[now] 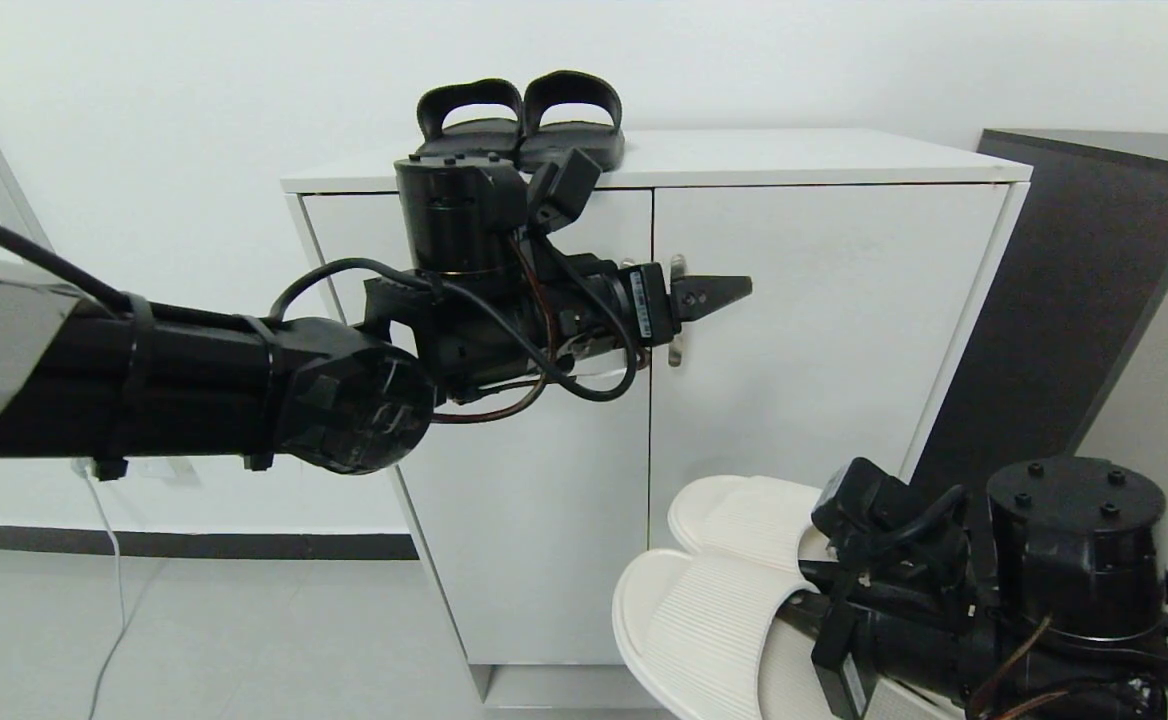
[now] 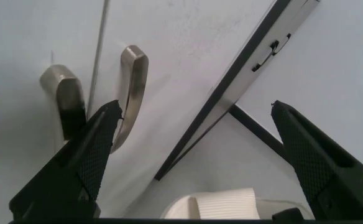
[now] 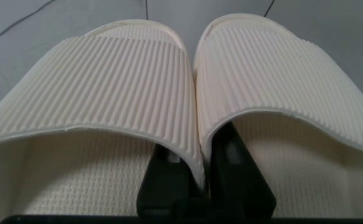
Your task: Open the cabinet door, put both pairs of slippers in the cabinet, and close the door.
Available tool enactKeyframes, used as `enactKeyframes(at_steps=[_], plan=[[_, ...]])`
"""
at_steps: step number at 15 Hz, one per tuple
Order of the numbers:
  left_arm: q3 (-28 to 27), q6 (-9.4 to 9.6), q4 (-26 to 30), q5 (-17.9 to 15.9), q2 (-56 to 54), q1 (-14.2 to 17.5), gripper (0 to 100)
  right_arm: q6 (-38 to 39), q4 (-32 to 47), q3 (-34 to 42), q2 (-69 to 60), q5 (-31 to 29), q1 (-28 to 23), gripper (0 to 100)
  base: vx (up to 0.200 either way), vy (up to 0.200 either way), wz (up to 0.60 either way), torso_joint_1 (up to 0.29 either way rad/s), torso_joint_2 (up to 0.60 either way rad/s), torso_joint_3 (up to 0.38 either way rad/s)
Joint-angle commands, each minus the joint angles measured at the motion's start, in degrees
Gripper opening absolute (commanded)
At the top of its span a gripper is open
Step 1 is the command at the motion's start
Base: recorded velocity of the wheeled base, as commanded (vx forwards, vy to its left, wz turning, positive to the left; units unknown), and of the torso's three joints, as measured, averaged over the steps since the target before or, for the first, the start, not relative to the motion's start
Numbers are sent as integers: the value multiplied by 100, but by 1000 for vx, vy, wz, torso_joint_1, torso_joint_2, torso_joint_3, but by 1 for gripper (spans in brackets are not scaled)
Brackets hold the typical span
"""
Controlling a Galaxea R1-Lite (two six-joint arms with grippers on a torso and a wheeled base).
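Cabinet [image 1: 824,330]: white, two doors, both shut, with the seam between them running straight down the middle of the front. Two metal handles [image 2: 132,93] stand on either side of that seam, high on the doors.

Black slippers [image 1: 522,120]: the pair sits side by side on the cabinet top, at its front edge, above the left door.

Left gripper [image 1: 714,295]: held out level in front of the doors at handle height, its tips just past the seam, in front of the right door. In the wrist view the jaws of the left gripper [image 2: 195,112] are spread wide and hold nothing. One finger [image 2: 94,146] overlaps the lower ends of the handles. We cannot tell whether it touches them.

Right gripper [image 1: 804,605]: low, in front of the bottom part of the right door. It is clamped on the white slippers [image 1: 714,600], which hang clear of the floor. From the wrist we see the right gripper [image 3: 201,155] with one finger inside each shoe, pinching the two adjoining inner walls together. The ribbed straps of the white slippers [image 3: 125,81] lie side by side and point away from the wrist.

A dark panel [image 1: 1064,320] stands against the cabinet's right side.
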Motion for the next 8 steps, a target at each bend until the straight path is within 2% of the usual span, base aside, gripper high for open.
enactKeyframes(at_steps=[1, 6, 7, 8], plan=[[-212, -2, 21, 21, 215, 2, 100, -3, -2, 14, -7, 4, 2, 0, 0, 0, 0, 0, 0, 0], [-379, -28, 21, 12, 435, 2, 100, -3, -2, 58, -16, 4, 11, 0, 0, 0, 0, 0, 0, 0], [-406, -28, 12, 21, 453, 2, 0, -3, -2, 76, -16, 4, 11, 0, 0, 0, 0, 0, 0, 0], [-397, -28, 12, 21, 444, 2, 0, -3, -2, 76, -16, 4, 11, 0, 0, 0, 0, 0, 0, 0]])
